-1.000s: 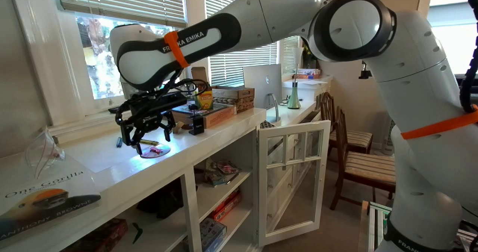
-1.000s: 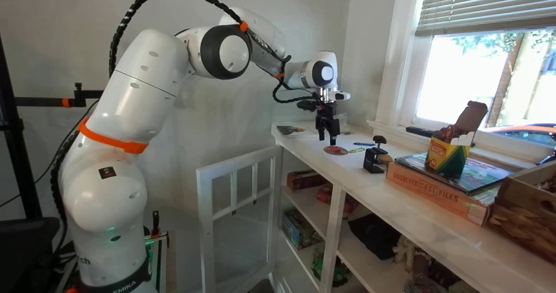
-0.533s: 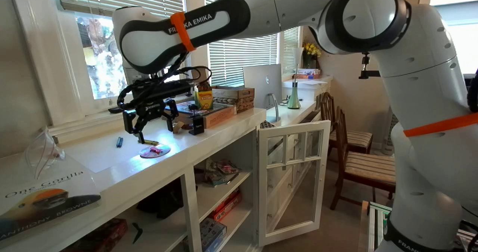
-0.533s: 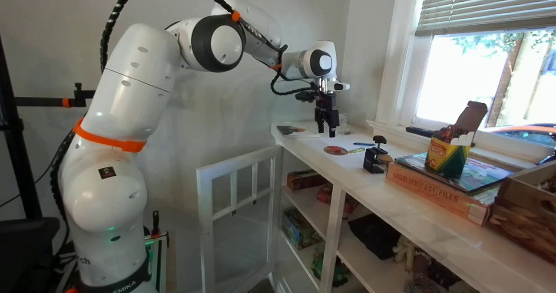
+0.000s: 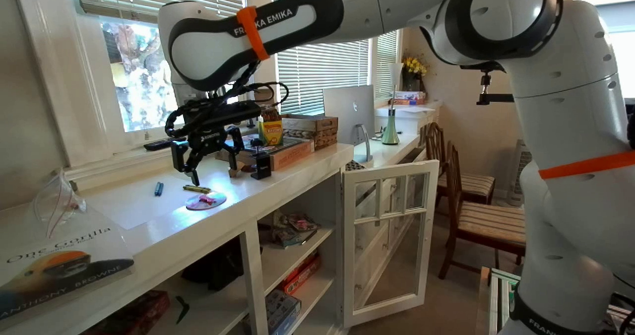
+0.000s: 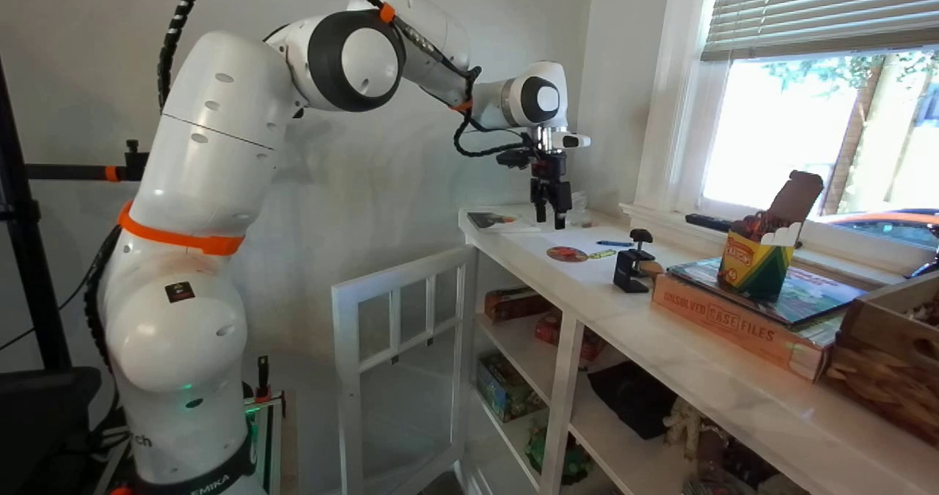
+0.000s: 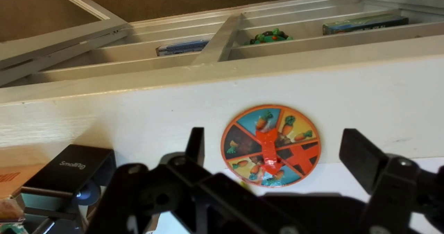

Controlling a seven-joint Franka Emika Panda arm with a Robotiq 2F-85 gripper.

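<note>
My gripper (image 5: 214, 174) is open and empty above the white counter. It also shows in an exterior view (image 6: 550, 221) and in the wrist view (image 7: 274, 145), its black fingers wide apart. Below it lies a round game spinner (image 7: 301, 154) with carrot pictures and an orange rim, also seen in both exterior views (image 5: 204, 202) (image 6: 565, 254). A red arrow (image 7: 269, 149) sits on the spinner, between the fingers as seen from the wrist. The fingers are apart from it. A yellow crayon (image 5: 197, 189) lies beside the spinner. A blue crayon (image 5: 158, 189) lies farther off.
A black clamp (image 5: 261, 164) stands near the counter's edge. Beside it are a flat orange box (image 6: 733, 326), a crayon box (image 6: 755, 264) and a wooden crate (image 6: 888, 352). A book (image 5: 64, 270) and plastic bag (image 5: 59, 201) lie at the other end. A cabinet door (image 5: 389, 245) stands open.
My gripper has risen away from the counter and the spinner, and shifted slightly toward the clamp. It stays open. The spinner and crayons lie where they were.
</note>
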